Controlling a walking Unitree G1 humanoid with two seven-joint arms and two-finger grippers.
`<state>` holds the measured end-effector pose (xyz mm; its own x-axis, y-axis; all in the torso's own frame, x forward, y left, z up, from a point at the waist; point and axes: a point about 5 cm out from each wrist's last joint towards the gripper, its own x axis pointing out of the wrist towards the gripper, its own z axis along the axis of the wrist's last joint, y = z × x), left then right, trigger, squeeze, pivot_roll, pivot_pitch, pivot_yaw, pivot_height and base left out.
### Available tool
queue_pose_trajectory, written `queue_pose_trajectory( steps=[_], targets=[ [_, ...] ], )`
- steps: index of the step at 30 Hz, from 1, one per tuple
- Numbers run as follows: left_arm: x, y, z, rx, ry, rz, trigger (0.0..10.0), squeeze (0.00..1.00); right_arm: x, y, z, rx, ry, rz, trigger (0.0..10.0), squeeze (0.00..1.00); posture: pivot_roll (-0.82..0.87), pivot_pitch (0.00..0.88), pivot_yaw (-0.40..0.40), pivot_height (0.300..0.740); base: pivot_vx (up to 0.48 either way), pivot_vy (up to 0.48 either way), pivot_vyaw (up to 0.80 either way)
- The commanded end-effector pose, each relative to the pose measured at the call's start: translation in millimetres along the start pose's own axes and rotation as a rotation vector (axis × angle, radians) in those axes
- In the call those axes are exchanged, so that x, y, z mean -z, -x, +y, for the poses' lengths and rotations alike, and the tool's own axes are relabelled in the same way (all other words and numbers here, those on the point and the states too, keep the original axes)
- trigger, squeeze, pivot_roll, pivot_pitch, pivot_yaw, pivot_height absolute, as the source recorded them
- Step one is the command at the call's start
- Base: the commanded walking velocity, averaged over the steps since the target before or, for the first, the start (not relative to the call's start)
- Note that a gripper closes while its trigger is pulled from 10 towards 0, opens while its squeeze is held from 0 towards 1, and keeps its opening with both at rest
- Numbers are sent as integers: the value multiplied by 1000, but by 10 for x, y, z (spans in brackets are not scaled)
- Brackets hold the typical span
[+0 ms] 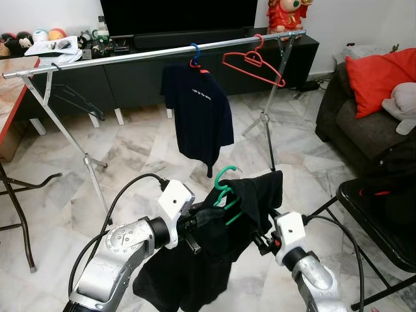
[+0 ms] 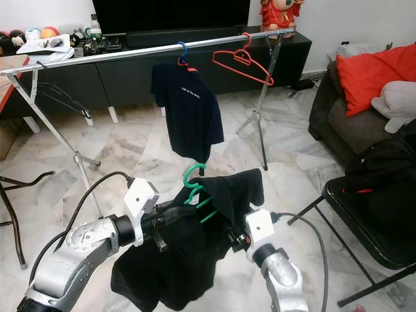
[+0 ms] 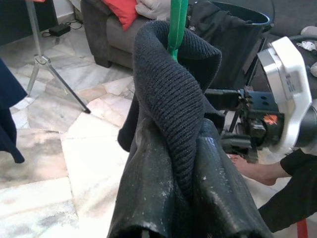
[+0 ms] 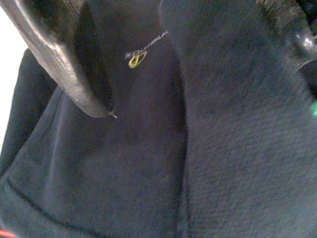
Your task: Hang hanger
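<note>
Left eye view has the green hanger (image 1: 225, 188) low in front of the robot, well below the rail (image 1: 156, 53), with a black garment (image 1: 214, 240) draped over it and sagging toward the floor. By the look of it the load is light but floppy: the plastic hanger is stiff and probably smooth, while the knitted cloth is soft and could slide off a tilted shoulder. The best hold seems to be the hanger's bar or neck, leaving the hook free for the rail. The left end effector (image 1: 198, 224) has its fingers (image 3: 148, 188) closed on a fold of the garment just under the hanger. The right end effector (image 1: 263, 242) is pressed into the cloth; whether it is apart or together I cannot tell
</note>
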<state>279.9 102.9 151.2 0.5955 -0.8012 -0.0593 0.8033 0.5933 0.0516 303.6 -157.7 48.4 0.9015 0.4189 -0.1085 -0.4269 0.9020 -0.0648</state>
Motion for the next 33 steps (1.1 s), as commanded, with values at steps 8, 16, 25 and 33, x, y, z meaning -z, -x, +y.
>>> queue_pose_trajectory(
  steps=[8, 16, 25, 33],
  targets=[
    [-101, 1, -40, 34, -5, -41, 10000, 0, 43, -12, 1, 9, -6, 24, 0, 0, -4, 115, 28, 721, 0, 0, 0],
    [-105, -2, -52, 40, -7, -43, 10000, 0, 147, 18, 12, 22, 8, 83, 0, 0, 2, 110, 23, 721, 0, 0, 0],
    [-95, 6, -55, 43, -6, -37, 10000, 0, 134, 6, 4, 29, 12, 76, 0, 0, 0, 105, 26, 721, 0, 0, 0],
    [-92, 5, -65, 48, -7, -36, 10000, 0, 138, 6, 0, 31, 22, 81, 0, 0, 1, 97, 24, 721, 0, 0, 0]
  ],
)
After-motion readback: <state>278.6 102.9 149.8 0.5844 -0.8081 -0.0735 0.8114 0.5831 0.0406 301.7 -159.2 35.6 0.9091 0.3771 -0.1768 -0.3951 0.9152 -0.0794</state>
